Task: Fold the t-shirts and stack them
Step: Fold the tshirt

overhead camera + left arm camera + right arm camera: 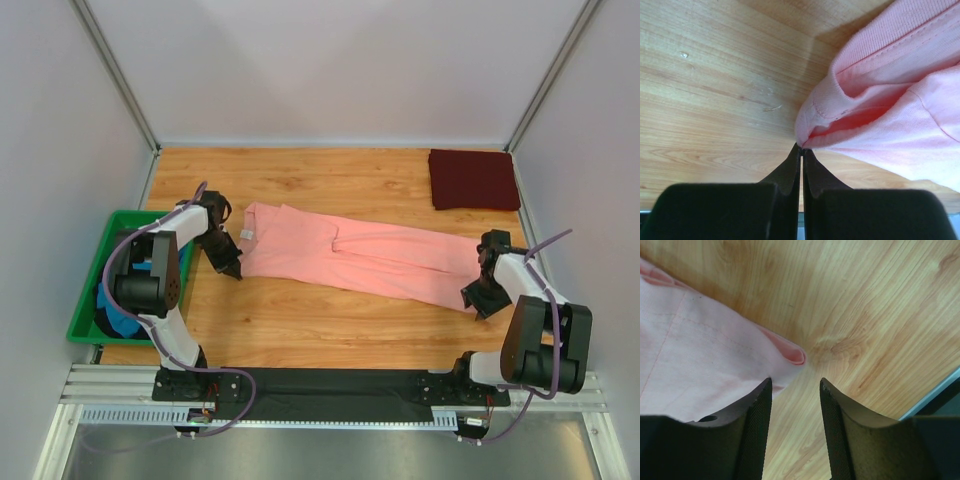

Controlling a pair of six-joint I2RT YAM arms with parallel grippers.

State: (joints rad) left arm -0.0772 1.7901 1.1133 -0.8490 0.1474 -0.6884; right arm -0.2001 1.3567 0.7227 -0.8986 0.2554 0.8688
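A: What's around the table (330, 320)?
B: I see pale walls (330, 70) behind it and on both sides, metal posts (118, 80) rising from its far corners, a slotted rail (110, 385) along its near edge. Even light.

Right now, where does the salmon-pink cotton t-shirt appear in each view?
Top external: salmon-pink cotton t-shirt spread across the middle.
Left wrist: right side, edge pinched by the left end effector.
Right wrist: left side, corner beside the open right end effector.
Shared landmark: light wooden tabletop.
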